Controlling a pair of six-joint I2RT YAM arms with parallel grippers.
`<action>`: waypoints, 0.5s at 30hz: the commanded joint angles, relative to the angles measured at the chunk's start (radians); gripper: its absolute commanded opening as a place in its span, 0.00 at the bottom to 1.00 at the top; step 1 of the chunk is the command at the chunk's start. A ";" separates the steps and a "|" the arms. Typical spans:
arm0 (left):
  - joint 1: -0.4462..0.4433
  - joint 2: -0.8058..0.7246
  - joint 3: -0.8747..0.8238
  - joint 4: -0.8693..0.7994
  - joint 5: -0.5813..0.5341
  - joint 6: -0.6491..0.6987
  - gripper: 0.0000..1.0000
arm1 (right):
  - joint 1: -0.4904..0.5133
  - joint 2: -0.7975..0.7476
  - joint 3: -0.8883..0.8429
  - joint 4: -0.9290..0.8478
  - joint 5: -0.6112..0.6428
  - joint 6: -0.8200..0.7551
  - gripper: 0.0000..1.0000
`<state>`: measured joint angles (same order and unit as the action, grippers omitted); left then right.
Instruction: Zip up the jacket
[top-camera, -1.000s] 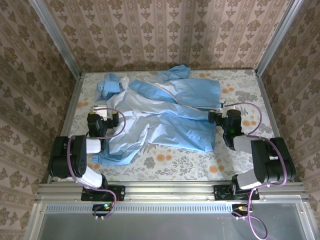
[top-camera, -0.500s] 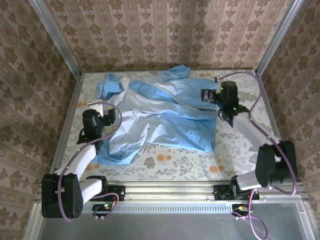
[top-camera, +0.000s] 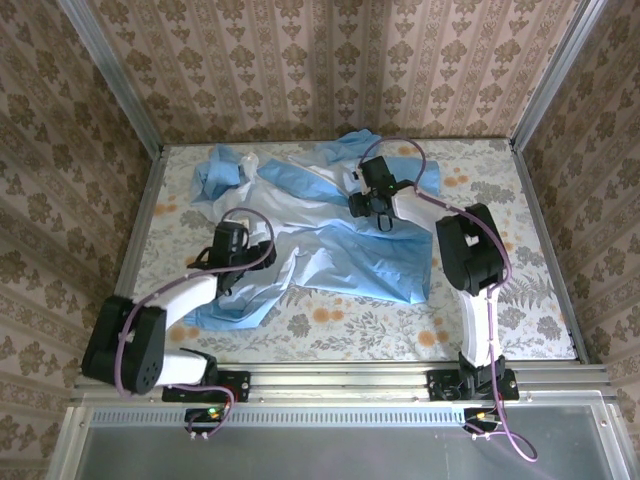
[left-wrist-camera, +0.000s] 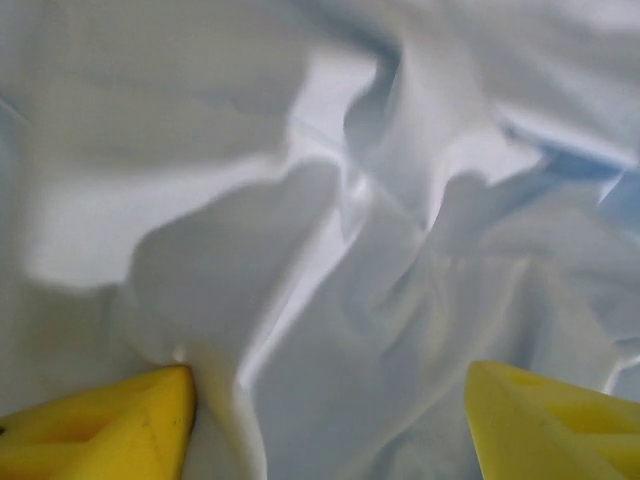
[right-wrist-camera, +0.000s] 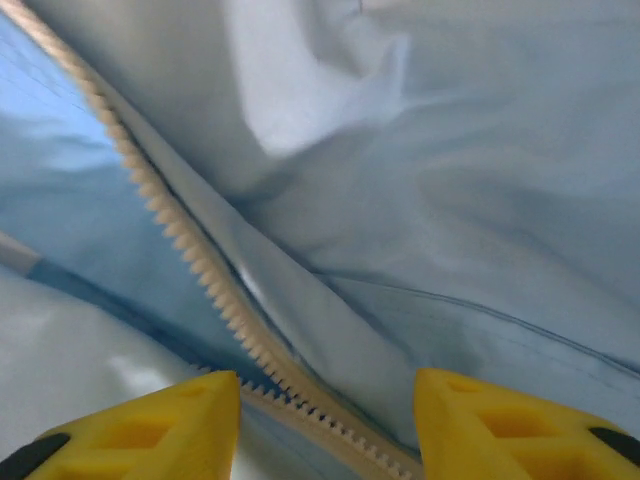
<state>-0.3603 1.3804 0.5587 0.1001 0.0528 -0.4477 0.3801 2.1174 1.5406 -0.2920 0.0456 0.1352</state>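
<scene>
The jacket (top-camera: 330, 225) lies spread over most of the flower-print table (top-camera: 400, 325). Its front is unzipped and the hood (top-camera: 215, 172) is bunched at the far-left corner. Pale lining (top-camera: 270, 215) is turned up on the L side, w/ the blue outer face on the R. Close up in the R wrist cam, the whitish zipper strip (right-wrist-camera: 190, 260) runs diag. across the fabric, teeth showing, w/ blue cloth either side.

The L gripper (top-camera: 237, 245) is low over the pale lining, L of the jacket's centre, its arm reaching in from the near-left. In its own cam the yellow fingers (left-wrist-camera: 100, 425) stand wide apart. Crumpled lining lies btw them and bunches against the L tip, but nothing looks pinched.

The R gripper (top-camera: 372, 200) reaches far in over the upper-middle of the jacket, by the front opening. Its claw is apart too, w/ the zipper strip passing btw the two tips. Can't tell if the pads touch the cloth.
</scene>
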 joint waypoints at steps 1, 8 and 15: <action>-0.005 0.114 0.086 -0.001 0.082 -0.086 0.70 | -0.013 0.045 0.065 -0.145 0.010 0.053 0.41; 0.063 0.304 0.241 -0.134 0.074 -0.108 0.68 | -0.010 -0.016 -0.072 -0.183 -0.045 0.074 0.18; 0.174 0.361 0.351 -0.189 0.091 -0.043 0.58 | 0.054 -0.143 -0.299 -0.136 -0.053 0.134 0.12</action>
<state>-0.2256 1.7119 0.8700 -0.0166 0.1478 -0.5205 0.3962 2.0048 1.3235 -0.3664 0.0132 0.2169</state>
